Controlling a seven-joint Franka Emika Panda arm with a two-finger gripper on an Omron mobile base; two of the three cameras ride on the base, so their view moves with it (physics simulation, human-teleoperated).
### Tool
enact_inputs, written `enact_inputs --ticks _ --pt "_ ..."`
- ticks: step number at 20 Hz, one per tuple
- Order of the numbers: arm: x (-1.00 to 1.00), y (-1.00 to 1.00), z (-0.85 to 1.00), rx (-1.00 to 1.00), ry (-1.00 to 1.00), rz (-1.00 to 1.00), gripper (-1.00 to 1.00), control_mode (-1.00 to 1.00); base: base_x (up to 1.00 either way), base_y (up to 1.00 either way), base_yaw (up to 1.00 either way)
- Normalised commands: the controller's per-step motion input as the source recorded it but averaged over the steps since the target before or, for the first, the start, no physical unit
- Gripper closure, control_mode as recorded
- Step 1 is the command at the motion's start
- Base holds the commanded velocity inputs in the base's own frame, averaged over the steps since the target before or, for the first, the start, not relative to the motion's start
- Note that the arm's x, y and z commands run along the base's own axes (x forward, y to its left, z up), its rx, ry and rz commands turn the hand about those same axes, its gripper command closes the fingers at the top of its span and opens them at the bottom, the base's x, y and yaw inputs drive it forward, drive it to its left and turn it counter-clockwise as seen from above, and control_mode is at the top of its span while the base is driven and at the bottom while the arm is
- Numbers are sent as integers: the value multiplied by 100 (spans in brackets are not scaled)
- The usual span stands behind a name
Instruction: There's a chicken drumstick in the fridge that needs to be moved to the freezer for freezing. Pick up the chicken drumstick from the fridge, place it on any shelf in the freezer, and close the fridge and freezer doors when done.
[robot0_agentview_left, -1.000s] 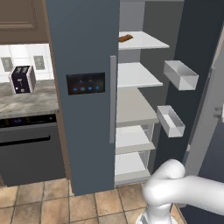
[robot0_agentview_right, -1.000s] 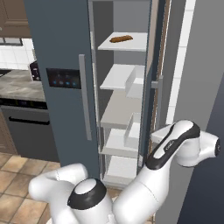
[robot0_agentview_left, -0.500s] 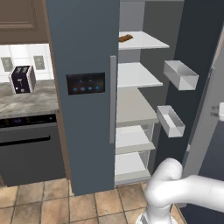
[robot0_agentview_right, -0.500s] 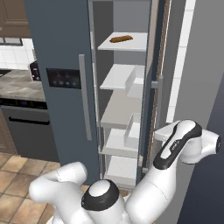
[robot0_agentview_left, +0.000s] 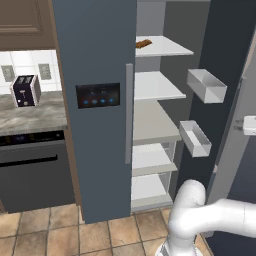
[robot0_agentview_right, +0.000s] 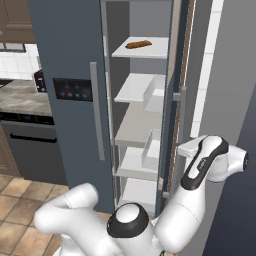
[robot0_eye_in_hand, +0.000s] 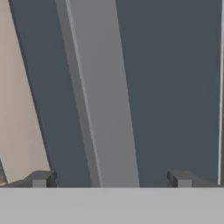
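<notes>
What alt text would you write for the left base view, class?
An open fridge shows white shelves, with a brown stick-shaped food on the top one. Left of it stands the closed freezer door, bearing a dark control panel.

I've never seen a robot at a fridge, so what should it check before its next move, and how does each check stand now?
1. Fridge door swung open: ok.
2. Freezer door open for loading: not ok, it is closed.
3. Gripper open and empty: ok, facing the grey bar handle.
4. Chicken drumstick located: cannot tell; only a brown stick-shaped food lies on the top shelf.
5. Gripper clear of the handle: cannot tell.
</notes>
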Motion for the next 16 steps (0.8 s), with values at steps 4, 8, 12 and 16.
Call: enact_inputs --ticks 4,8,12,16 --pt "23 -17 -11 2 0 2 -100 -100 0 0 0" --pt "4 -3 -2 0 0 7 -100 -100 0 0 0" --pt "0 2 0 0 0 10 -100 -100 0 0 0" --pt "0 14 0 0 0 7 -100 -100 0 0 0"
